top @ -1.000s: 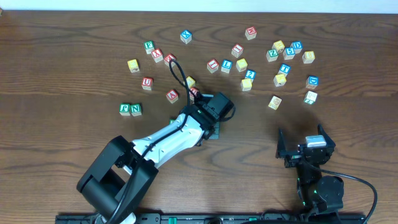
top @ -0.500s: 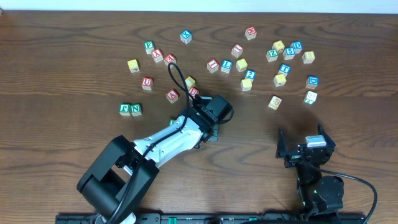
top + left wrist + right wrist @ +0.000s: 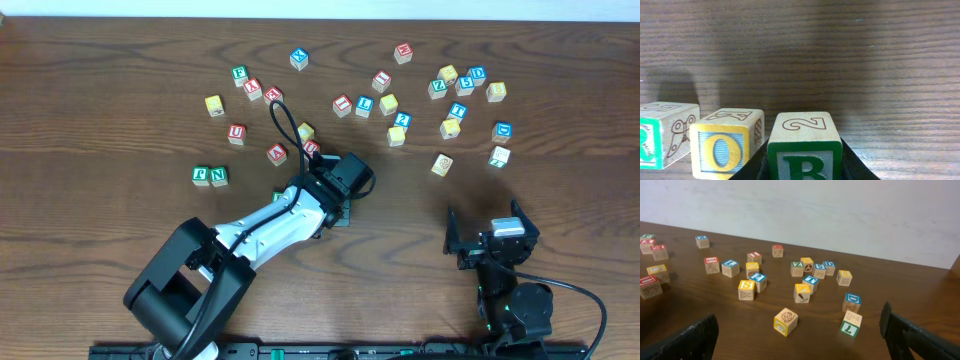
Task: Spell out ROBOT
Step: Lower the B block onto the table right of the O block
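Through the left wrist camera I saw the left gripper (image 3: 805, 167) closed on the green-lettered B cube (image 3: 804, 147). Its dark jaws pressed against both side faces at the bottom centre of the frame. The cube was upright with a 2 on its top face. I could not tell whether it touched the table (image 3: 865, 60) or was held just above it.

Just beside it on the left stood the yellow O cube (image 3: 726, 145). Further left, cut by the frame edge, was a green-framed cube (image 3: 662, 137) whose letter I could read only in part. The three made a row along the bottom of that view.

In the overhead view the left arm (image 3: 270, 225) reached from the lower left to the middle of the frame, and I could not make out the row under its wrist. The right gripper (image 3: 800, 340) hung at the lower right of that view, jaws spread wide with nothing between them. Its camera looked over the loose cubes (image 3: 785, 321) scattered across the table, and I could not pick out a second O or a T among them. The green F cube (image 3: 201, 175) and the green N cube (image 3: 218, 176) sat side by side at centre left of the overhead view.
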You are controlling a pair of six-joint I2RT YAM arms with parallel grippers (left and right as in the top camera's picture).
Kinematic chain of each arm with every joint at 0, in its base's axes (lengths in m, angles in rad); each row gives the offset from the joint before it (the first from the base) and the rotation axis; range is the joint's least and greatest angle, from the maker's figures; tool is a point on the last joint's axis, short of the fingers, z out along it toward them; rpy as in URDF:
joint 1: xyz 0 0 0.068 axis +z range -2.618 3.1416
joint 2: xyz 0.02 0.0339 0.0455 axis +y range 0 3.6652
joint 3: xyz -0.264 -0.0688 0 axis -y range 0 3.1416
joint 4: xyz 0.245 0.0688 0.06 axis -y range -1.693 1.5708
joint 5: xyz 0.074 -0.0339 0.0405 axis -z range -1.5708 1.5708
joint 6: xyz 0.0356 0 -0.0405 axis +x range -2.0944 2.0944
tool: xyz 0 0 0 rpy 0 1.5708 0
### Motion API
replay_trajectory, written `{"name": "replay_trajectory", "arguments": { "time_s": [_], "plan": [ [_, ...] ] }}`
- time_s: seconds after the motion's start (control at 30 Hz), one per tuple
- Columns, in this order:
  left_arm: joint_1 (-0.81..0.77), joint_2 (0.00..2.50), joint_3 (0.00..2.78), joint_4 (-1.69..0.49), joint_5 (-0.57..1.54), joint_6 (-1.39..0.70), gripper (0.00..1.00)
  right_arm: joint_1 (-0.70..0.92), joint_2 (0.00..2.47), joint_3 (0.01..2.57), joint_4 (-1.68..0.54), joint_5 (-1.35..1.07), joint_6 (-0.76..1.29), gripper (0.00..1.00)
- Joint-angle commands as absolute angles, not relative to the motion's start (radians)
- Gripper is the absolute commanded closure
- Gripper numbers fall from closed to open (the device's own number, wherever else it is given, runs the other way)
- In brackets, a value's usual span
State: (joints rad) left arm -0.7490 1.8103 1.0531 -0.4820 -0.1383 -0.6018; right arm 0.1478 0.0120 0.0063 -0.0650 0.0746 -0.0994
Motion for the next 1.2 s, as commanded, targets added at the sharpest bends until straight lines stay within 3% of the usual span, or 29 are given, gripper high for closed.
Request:
{"name": "replay_trajectory", "arguments": {
  "time_s": [0.0,1.17],
  "plan": [
    [-0.752,1.808,1.032,-0.485,-0.166,-0.587,0.92,0.144,0.006,0.006,-0.069,0.072,-0.11,0.01],
    [-0.751,1.81,1.017,-0.437,-0.257,-0.543,0.91,0.144,0.006,0.006,-0.069,0.072,-0.11,0.01]
  ]
}}
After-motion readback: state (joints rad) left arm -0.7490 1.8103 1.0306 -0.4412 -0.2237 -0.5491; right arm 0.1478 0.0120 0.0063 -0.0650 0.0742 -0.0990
